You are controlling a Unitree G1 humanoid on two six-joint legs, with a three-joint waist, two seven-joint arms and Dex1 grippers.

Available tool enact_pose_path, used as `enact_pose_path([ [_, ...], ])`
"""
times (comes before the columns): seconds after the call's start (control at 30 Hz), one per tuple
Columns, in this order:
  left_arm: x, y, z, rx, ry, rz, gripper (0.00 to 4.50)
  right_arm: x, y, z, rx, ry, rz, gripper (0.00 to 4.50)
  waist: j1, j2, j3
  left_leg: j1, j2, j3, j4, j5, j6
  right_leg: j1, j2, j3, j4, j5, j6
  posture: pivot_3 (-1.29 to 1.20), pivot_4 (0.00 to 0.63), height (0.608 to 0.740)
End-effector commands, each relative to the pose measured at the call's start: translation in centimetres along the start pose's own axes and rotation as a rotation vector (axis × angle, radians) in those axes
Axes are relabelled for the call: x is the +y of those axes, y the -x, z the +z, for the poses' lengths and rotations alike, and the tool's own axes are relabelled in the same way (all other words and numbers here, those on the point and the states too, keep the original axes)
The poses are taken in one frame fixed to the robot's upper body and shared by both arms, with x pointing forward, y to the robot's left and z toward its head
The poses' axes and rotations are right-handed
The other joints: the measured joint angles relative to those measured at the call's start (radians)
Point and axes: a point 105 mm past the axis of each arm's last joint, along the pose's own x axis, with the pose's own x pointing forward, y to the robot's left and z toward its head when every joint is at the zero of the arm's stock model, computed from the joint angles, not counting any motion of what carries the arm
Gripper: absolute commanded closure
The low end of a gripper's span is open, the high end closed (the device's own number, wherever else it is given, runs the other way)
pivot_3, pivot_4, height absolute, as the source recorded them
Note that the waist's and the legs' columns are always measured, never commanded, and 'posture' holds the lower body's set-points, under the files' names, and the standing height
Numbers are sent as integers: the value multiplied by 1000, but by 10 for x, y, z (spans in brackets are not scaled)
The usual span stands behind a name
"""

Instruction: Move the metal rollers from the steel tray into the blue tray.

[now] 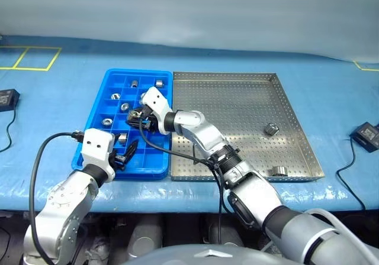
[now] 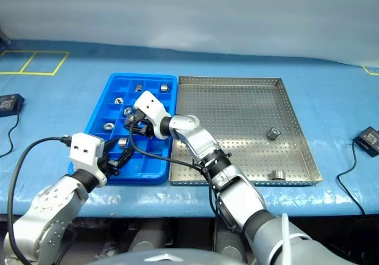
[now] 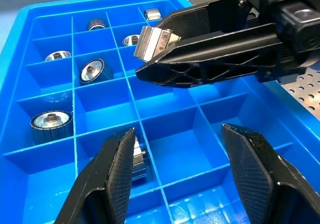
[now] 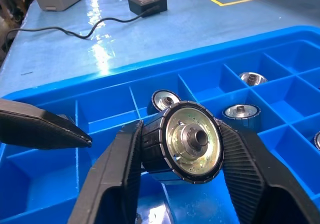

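Over the blue tray [image 1: 95,114] my right gripper [image 4: 182,184] held one of the metal rollers [image 4: 187,141] between its two fingers, pads pressed on the ribbed curved wall. That roller's short axis lay about level, and its flat end with the dark centre hole faced straight back at the wrist camera. It hung above the compartments, not yet resting in any cell.

I counted two rollers left on the steel tray [image 1: 237,99]: one lying tilted near the right rim [image 1: 271,129], another lying on its side by the near rim [image 1: 279,170], well apart from each other.

I could make out at least six rollers already sitting in separate cells of the blue tray, most with an end face turned upward; others may have been hidden under my arm, so I could not give a firm total.

My left gripper [image 3: 187,179] hovered at the tray's near end with its fingers spread and nothing between them, one roller [image 3: 137,159] in the cell just behind its finger.
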Motion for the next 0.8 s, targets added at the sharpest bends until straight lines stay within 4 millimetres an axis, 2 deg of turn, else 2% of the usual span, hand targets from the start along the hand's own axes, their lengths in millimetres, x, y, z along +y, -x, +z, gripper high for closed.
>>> enact_pose_path([
  [0.03,-6,0,12,-47,-15,-16,1500,0,-3,20,-67,76,11,1026,1,0,0,0,0,-1,0,0,0,0,0,-1,0,0,0,275,150,740],
  [0.2,-10,-3,12,-50,-4,-39,1500,-11,11,34,-121,117,-79,1026,2,0,0,0,0,-2,0,1,-1,0,0,-2,1,0,-1,257,150,740],
  [0.33,-26,-16,26,-125,35,-118,1500,-29,59,32,-118,157,-252,1026,24,0,0,-1,-1,-6,1,0,-1,1,-2,-5,-1,-2,-3,220,150,740],
  [0.47,-42,-37,40,-184,29,-208,1500,-55,134,-2,41,120,-552,1026,37,0,0,-2,-3,-6,2,1,0,2,-4,-5,-1,-2,-3,162,150,740],
  [0.6,-57,-51,48,-208,5,-304,1500,-68,196,-27,202,103,-793,1026,14,1,0,-4,-3,-5,3,2,0,0,-3,-4,0,-2,-3,55,150,740],
  [0.7,-71,-63,55,-224,6,-385,1500,-75,226,-45,277,62,-920,1026,-19,1,0,-4,-2,-5,3,2,0,0,-1,-4,0,-2,-3,-5,150,740],
  [0.8,-85,-74,53,-199,-39,-453,1500,-73,238,-59,327,21,-978,1026,-48,1,0,-3,-2,-4,3,2,1,1,1,-2,0,-1,-2,-38,150,740],
])
